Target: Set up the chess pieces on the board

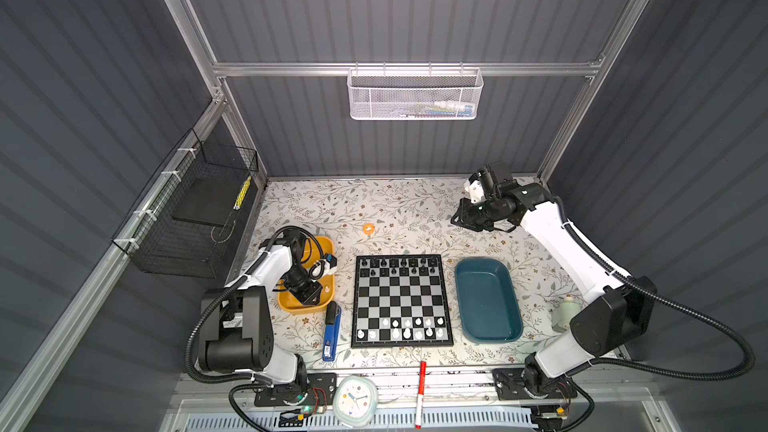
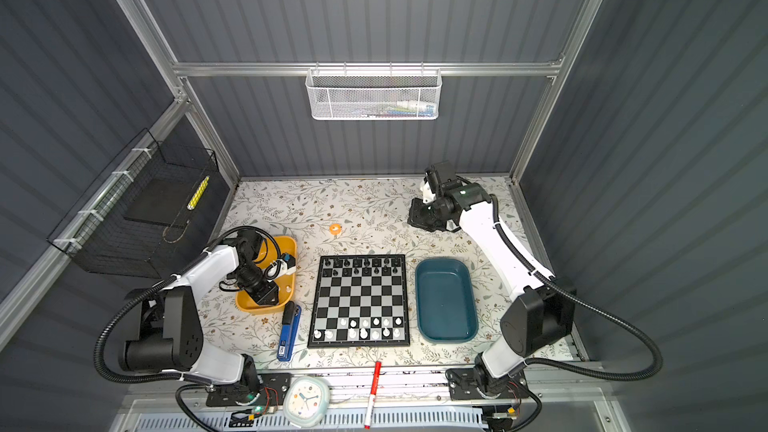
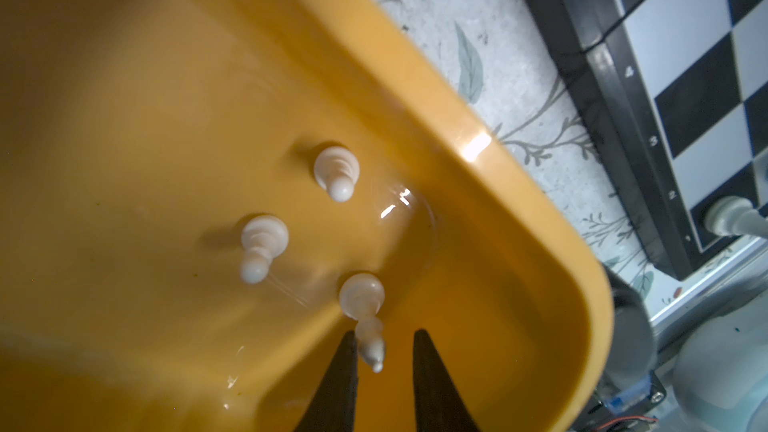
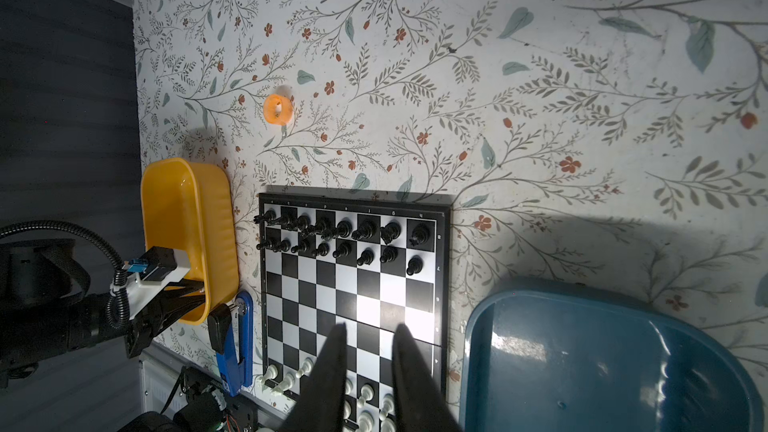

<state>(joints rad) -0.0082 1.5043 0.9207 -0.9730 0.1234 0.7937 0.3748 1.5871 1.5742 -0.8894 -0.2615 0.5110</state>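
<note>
Robot lab cell: grey ribbed panels [image 1: 415, 14] on aluminium frame [image 1: 291, 69], left arm [image 1: 270, 270] and right arm [image 1: 582, 259] bolted at the front, wire baskets [image 1: 415, 97] hung on the frame

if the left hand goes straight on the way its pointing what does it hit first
Most likely the white chess piece in the yellow tray: its tip sits between the fingers of the left hand. The tray floor lies just behind it, though depth is hard to judge.

The board's [image 3: 640, 110] black frame carries white numerals 5, 4, 3 and 2 in the left wrist view. Its edge marks in the right wrist view are too small to read.
</note>
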